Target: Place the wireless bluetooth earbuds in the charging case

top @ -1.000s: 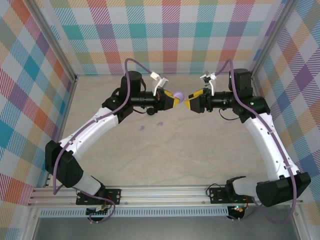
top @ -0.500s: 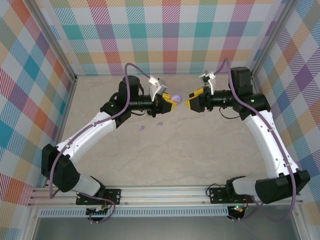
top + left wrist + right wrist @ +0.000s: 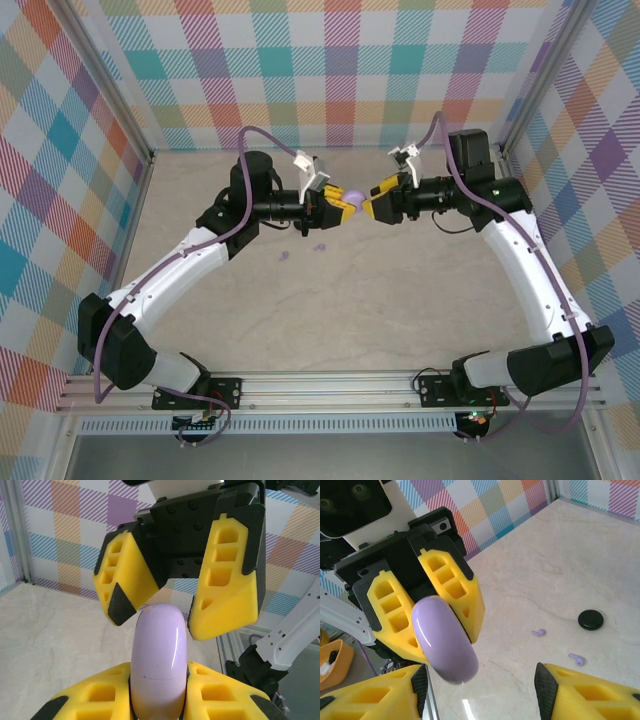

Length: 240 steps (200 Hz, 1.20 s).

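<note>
The lilac charging case (image 3: 157, 660) is closed and stands edge-on, held above the table with my left gripper (image 3: 340, 203) shut on its lower half. My right gripper (image 3: 372, 207) faces it tip to tip and is open. Its yellow fingers (image 3: 227, 580) flank the top of the case (image 3: 445, 637) without touching it. Two lilac earbuds (image 3: 538, 632) (image 3: 577, 657) lie loose on the marble table below. In the top view these earbuds (image 3: 320, 245) (image 3: 285, 256) sit under and left of the left gripper.
A round black puck-like case (image 3: 590, 619) lies on the table near the lilac buds. Checked walls close the left, back and right sides. An aluminium rail (image 3: 330, 385) with both arm bases runs along the near edge.
The right gripper has edged very slightly leftward toward the case, and its fingers now stand around the case's top. The left arm has swung slightly left, still holding the case.
</note>
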Available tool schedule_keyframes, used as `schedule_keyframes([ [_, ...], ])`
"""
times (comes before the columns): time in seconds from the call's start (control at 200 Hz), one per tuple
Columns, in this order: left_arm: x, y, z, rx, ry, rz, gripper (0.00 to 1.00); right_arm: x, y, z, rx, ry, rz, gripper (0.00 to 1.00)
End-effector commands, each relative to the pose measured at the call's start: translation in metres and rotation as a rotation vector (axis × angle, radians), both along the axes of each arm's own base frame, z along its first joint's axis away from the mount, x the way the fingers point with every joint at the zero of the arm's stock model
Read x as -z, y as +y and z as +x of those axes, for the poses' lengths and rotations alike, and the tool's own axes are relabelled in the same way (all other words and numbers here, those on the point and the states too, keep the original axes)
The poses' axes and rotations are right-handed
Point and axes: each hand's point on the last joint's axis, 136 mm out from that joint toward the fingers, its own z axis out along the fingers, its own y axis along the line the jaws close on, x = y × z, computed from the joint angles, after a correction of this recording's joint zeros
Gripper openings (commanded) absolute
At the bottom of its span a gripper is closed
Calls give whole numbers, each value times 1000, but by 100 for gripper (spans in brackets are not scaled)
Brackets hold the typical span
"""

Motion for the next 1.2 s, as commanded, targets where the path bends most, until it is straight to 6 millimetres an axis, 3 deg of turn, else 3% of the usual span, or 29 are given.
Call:
schedule_keyframes([
  [0.0,-14,-4,-10,62,-22,-41,18,-10,5,-5,-42,-41,2,61],
  [0.81,-7,-7,-30,150,-22,-14,16,-15,-4,18,118,-107,-41,61],
  [1.195,-1,-7,-25,127,-11,3,15,-23,-4,9,101,-114,-15,62],
])
